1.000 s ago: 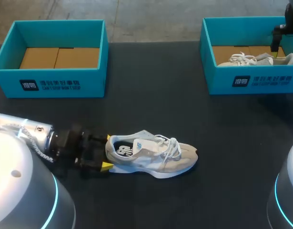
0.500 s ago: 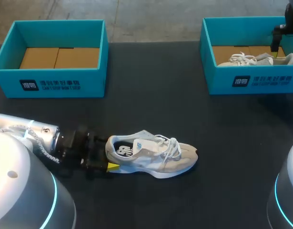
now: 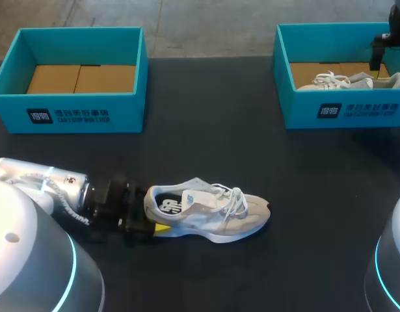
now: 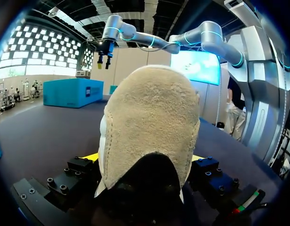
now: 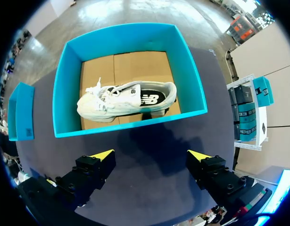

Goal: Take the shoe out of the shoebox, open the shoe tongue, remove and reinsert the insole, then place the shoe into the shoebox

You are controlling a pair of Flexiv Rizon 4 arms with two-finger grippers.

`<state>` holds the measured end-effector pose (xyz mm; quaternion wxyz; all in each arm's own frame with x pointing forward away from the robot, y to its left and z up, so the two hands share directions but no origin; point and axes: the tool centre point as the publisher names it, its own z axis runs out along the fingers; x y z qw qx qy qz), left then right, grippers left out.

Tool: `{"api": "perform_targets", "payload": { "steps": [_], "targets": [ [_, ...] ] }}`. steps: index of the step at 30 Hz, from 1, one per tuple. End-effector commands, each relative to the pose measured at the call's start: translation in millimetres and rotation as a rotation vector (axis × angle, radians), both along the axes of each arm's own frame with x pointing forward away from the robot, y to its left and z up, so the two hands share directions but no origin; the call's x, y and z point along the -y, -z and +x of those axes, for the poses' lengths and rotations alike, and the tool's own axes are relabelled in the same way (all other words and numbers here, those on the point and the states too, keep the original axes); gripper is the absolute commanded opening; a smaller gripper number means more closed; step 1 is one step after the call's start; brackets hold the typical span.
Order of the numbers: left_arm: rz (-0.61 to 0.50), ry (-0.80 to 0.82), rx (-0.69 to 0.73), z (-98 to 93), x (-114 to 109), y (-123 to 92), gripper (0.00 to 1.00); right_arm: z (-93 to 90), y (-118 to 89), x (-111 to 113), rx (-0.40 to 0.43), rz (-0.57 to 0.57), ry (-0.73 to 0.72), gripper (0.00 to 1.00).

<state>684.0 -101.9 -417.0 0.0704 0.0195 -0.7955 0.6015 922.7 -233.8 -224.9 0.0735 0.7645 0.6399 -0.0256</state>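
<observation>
A grey and white cloth sneaker with white laces stands on its sole on the black table. Its toe points away from the left gripper.

The left gripper is down low, right at the back of the sneaker. Its jaws are spread wide and are not squeezing. The soft, fuzzy heel sits between them. A yellow fingertip is just beside each side of the heel.

The right gripper hangs in the air, well apart from the sneaker. Its jaws are spread wide too, and they hold nothing. Under them is the dark table top. Just ahead of the jaws is a bright blue cardboard shoebox with a brown floor. A second pale sneaker with a black inside stands on its sole in that shoebox.

An other shoebox, also bright blue with a brown cardboard floor, stands at the far side of the table. It is well apart from the left gripper and from the sneaker.
</observation>
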Motion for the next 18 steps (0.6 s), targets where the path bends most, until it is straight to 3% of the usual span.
{"api": "perform_targets", "payload": {
  "steps": [1,18],
  "targets": [
    [0.001,-0.002,0.001,-3.5,4.8,2.5,1.00,-0.6,0.0,0.0,0.001,0.000,0.000,1.00],
    [-0.011,-0.048,-0.001,-1.0,4.8,9.3,1.00,-0.6,0.0,0.0,0.001,0.000,0.000,1.00]
  ]
}}
